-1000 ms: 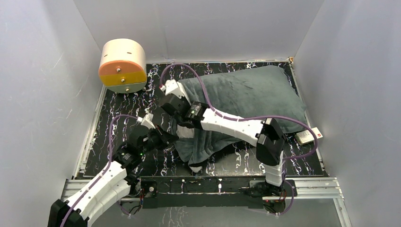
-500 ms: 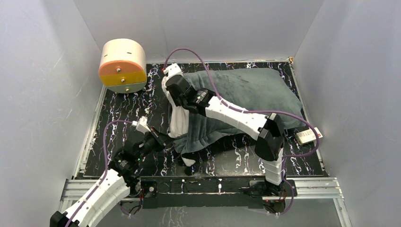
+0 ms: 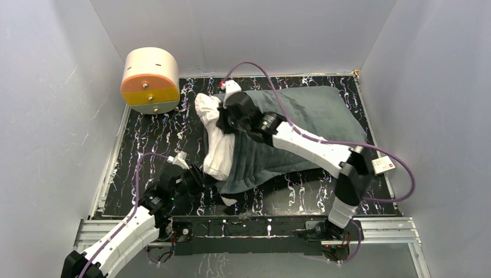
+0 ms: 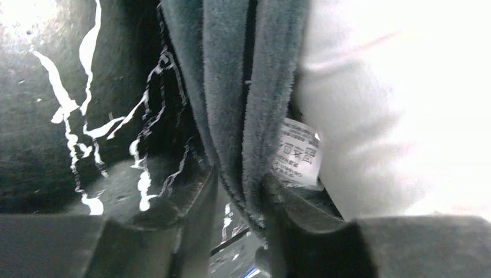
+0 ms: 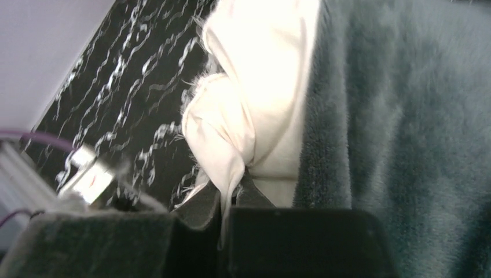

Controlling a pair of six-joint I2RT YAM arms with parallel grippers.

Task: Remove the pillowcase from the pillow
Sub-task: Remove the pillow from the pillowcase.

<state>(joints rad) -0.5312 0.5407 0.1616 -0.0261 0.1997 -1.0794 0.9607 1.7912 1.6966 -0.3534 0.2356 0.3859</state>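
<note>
The black bench (image 3: 150, 136), veined with white, carries a cream-and-orange cylinder (image 3: 150, 81) at its far left corner. A grey-green pillowcase (image 3: 301, 116) sprawls across the middle and far right, with the white pillow (image 3: 220, 153) bulging from its left end. A small white box (image 3: 383, 165) sits at the right edge.

The right hand (image 3: 216, 112) is now higher, at upper centre, and more pillow (image 3: 219, 155) stands out of the pillowcase (image 3: 301, 113).

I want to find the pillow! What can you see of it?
The pillow is white, soft-looking, wrinkled cloth. Only one end shows, bulging out of the open end of the dark plush pillowcase; the rest is hidden inside. The right end effector pinches one bunched corner.
</note>
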